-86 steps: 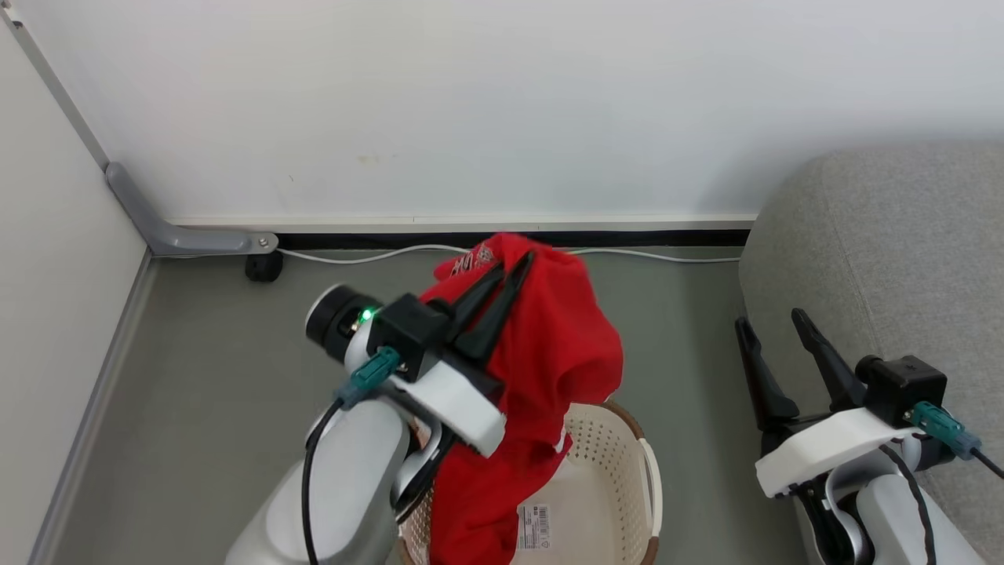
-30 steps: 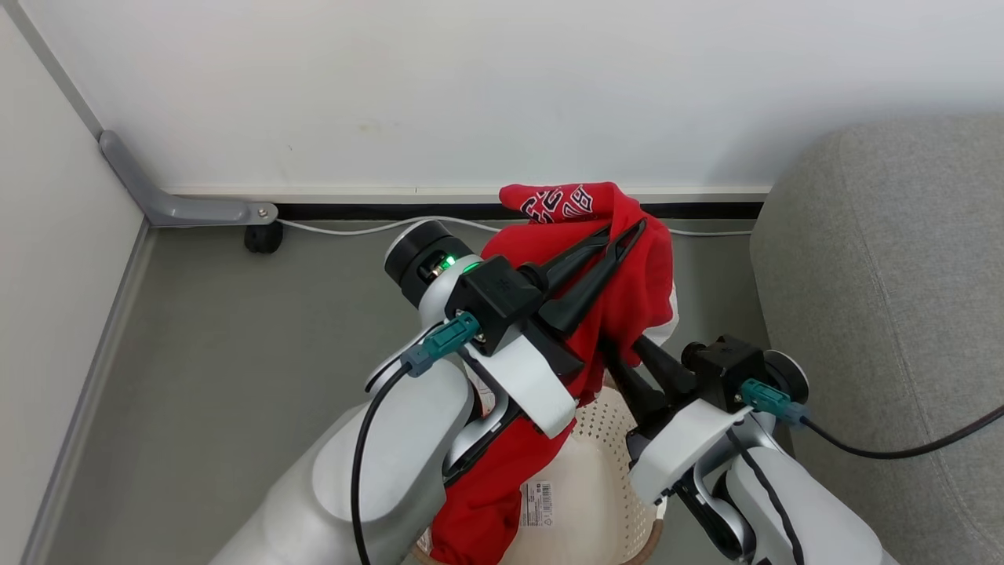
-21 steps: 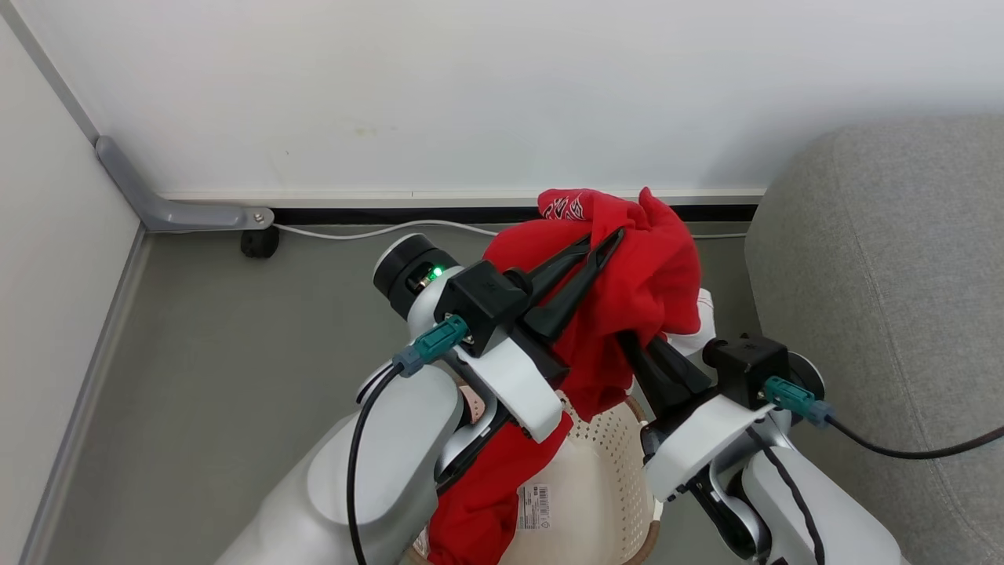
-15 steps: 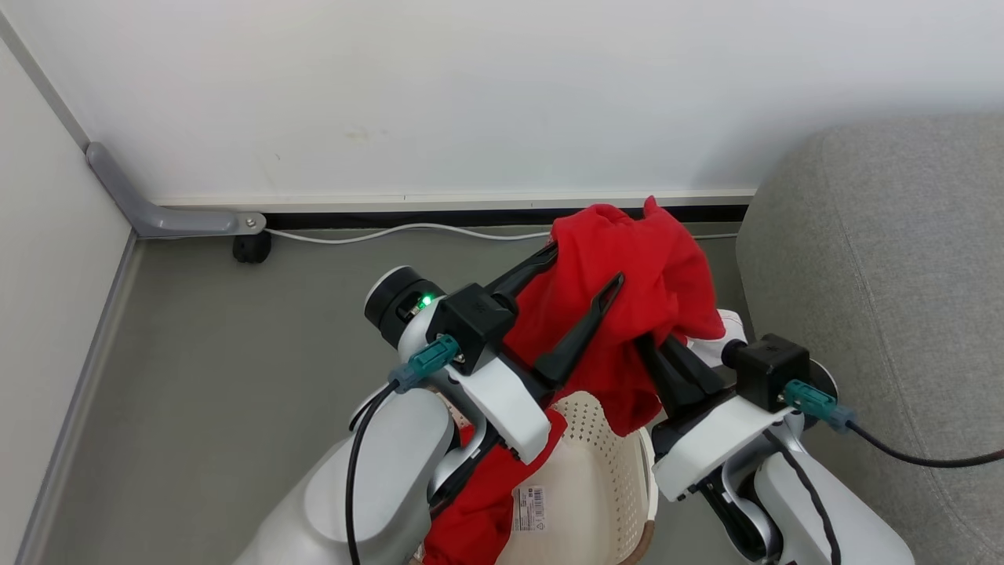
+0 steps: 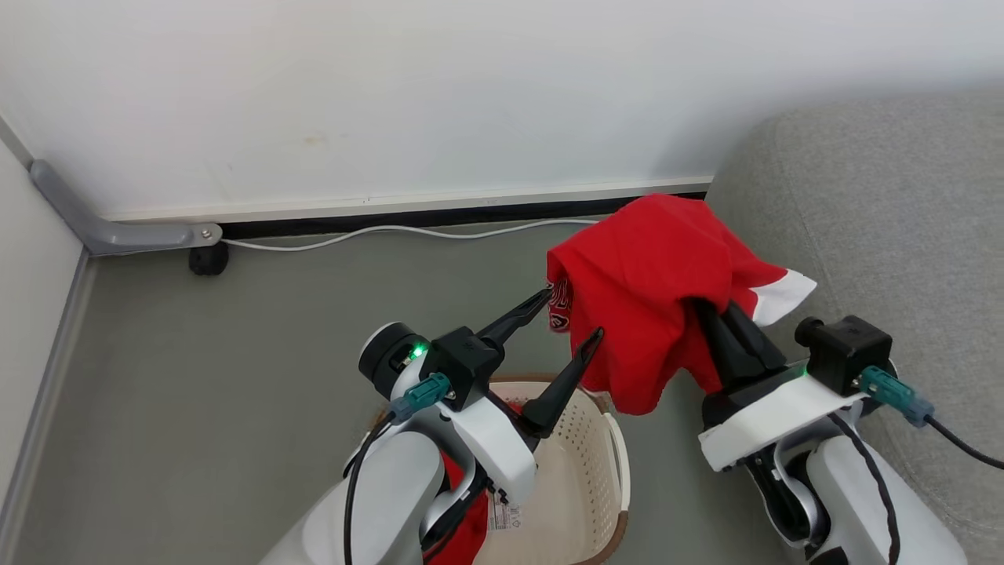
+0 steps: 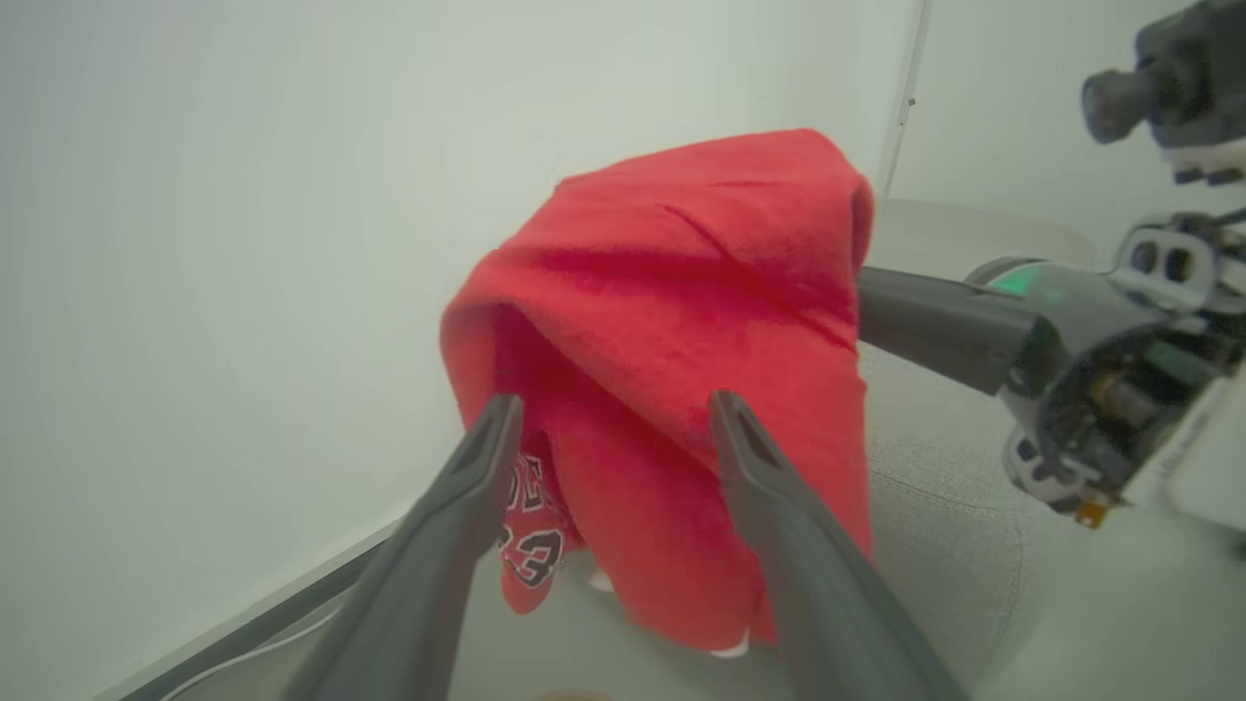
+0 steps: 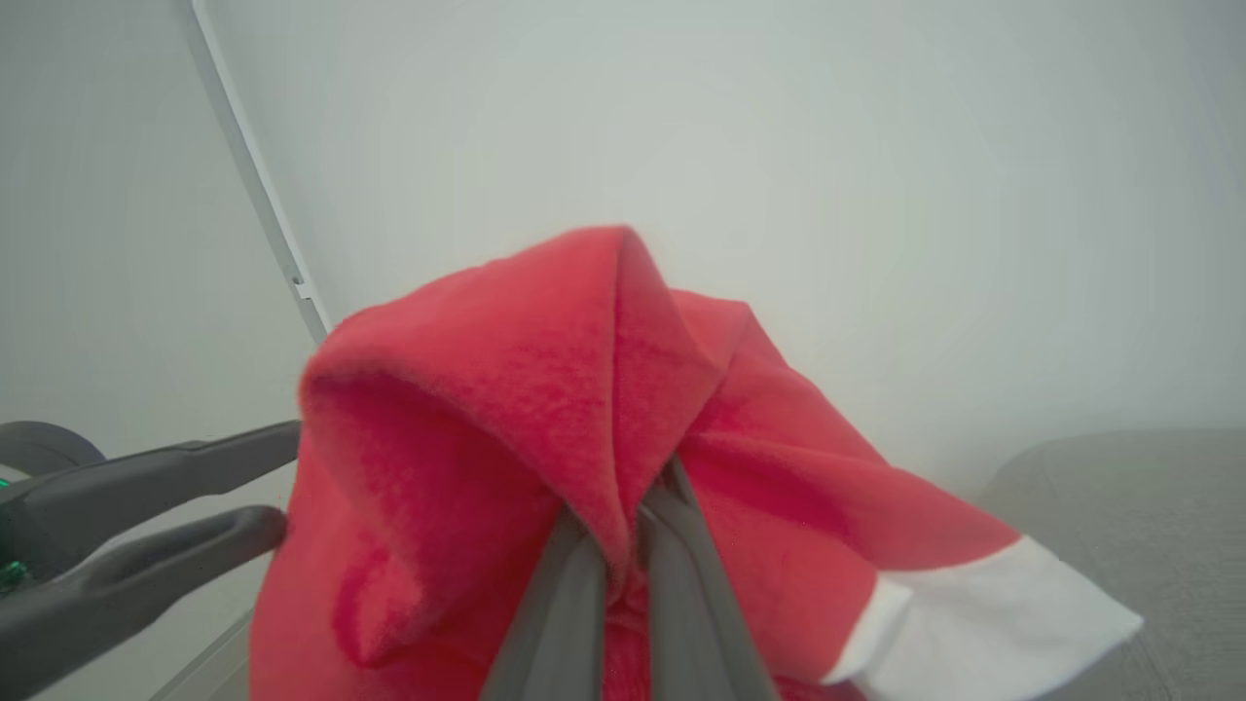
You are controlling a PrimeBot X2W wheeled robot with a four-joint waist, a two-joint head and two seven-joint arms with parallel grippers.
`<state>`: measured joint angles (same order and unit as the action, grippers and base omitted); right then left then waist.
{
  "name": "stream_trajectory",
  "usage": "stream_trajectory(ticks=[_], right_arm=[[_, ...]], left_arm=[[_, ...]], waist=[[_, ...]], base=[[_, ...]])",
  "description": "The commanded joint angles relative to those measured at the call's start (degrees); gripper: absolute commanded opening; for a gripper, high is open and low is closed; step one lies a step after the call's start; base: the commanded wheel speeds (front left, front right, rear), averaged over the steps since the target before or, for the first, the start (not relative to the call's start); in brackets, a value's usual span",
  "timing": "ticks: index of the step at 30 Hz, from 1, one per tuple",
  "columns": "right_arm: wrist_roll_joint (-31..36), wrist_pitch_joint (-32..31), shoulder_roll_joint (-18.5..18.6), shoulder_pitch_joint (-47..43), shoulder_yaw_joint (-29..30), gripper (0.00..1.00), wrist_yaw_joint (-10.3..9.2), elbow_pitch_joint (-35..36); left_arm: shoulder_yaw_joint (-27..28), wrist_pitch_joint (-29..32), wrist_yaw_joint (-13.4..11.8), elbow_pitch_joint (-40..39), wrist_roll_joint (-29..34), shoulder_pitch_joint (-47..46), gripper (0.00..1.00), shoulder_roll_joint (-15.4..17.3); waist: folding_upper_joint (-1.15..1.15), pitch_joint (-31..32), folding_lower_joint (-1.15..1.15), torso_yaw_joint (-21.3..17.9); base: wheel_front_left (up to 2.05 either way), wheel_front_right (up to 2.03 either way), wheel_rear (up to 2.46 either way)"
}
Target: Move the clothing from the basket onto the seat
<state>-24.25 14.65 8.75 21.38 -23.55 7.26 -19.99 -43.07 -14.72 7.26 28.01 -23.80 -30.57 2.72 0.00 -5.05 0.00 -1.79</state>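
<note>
A red garment (image 5: pixel 651 271) with a white trim hangs in the air beside the grey sofa (image 5: pixel 886 227), draped over my right gripper (image 5: pixel 718 322), which is shut on a fold of it (image 7: pixel 584 409). In the right wrist view the two fingers (image 7: pixel 672 574) pinch the cloth between them. My left gripper (image 5: pixel 574 314) stands open just left of the garment, holding nothing; its fingers (image 6: pixel 467 487) frame the cloth (image 6: pixel 681 292) without touching. Below lies the cream basket (image 5: pixel 608 447), with a second red piece (image 5: pixel 463 534) partly hidden behind my left arm.
A white wall and dark skirting run along the back, with a white cable (image 5: pixel 376 231) on the grey floor. A grey metal bracket (image 5: pixel 118 231) and a black caster (image 5: pixel 208 259) sit at the left corner. The sofa's rounded edge (image 6: pixel 944 545) lies close under the garment.
My left gripper has opened and let go of the red garment. The right gripper has closed on it and carried it right, toward the sofa. The camera has turned too.
</note>
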Motion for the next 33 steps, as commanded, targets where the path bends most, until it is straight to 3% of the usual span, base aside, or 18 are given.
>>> stream_trajectory(ticks=[1,12,25,33], right_arm=[[0.24,0.35,-0.18,0.09,0.17,0.00,0.23,2.04],[0.90,0.35,-0.09,-0.31,4.42,0.00,0.23,3.70],[1.05,0.35,-0.07,-1.40,8.05,0.00,0.23,5.25],[1.14,0.35,0.30,-3.03,11.91,0.00,0.23,7.06]], left_arm=[[1.59,-0.28,0.22,-1.18,-0.50,-0.34,1.00,0.64],[1.51,-0.28,0.22,-3.00,-0.84,2.35,1.00,0.62],[3.18,-0.28,0.23,-4.24,-0.29,3.17,1.00,0.73],[4.21,-0.28,0.23,-4.34,0.43,3.36,1.00,1.01]], waist=[[0.00,-0.09,0.00,-1.22],[0.00,0.25,0.00,-9.87],[0.00,-0.51,0.00,-22.68],[0.00,-1.16,0.00,-26.49]], base=[[0.00,0.00,0.00],[0.00,0.00,0.00],[0.00,0.00,0.00],[0.00,0.00,0.00]])
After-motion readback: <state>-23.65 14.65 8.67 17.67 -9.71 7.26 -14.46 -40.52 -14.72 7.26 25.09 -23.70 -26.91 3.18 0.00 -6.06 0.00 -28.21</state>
